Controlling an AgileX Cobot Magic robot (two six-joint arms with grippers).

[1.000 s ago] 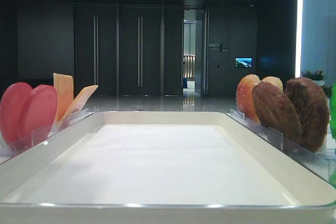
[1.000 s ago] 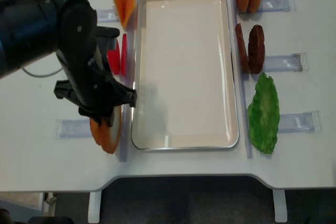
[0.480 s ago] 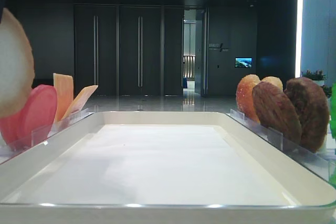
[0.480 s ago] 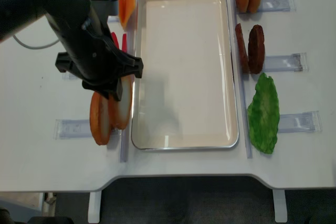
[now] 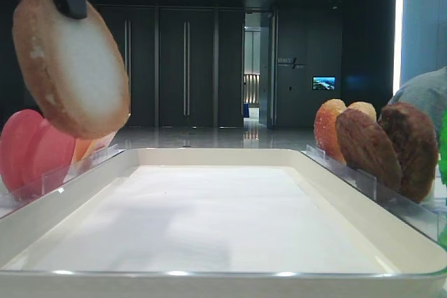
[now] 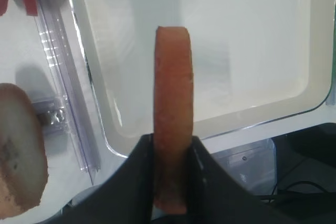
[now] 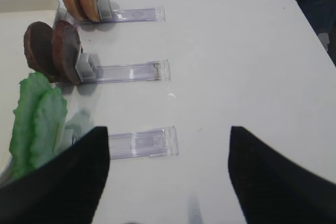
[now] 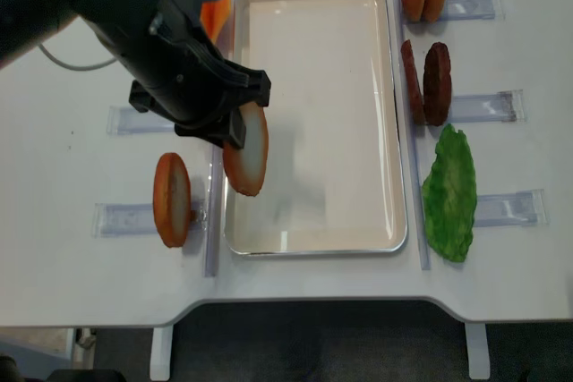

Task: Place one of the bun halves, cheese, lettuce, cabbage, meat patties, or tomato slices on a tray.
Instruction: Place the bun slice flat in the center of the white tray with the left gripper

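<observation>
A bun half [image 8: 246, 151] with a pale flat face and golden crust hangs on edge above the left rim of the white paper-lined tray [image 8: 315, 237], clear of its floor. Another bun half [image 8: 170, 199] stands upright in a clear rack just left of the tray

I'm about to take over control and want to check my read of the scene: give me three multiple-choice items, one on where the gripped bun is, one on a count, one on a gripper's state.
1. Where is the bun half held by the left gripper?
A. Above the tray's left edge
B. In its rack
C. Flat on the table

2. How many meat patties stand right of the tray?
A. One
B. Two
C. Four

3. What is the right gripper doing?
A. Holding lettuce
B. Shut on a patty
C. Open, empty

Answers: 1 A, the overhead view shows it lifted over the rim. 2 B, two dark discs stand side by side. 3 C, its fingers stand apart over bare table.
</observation>
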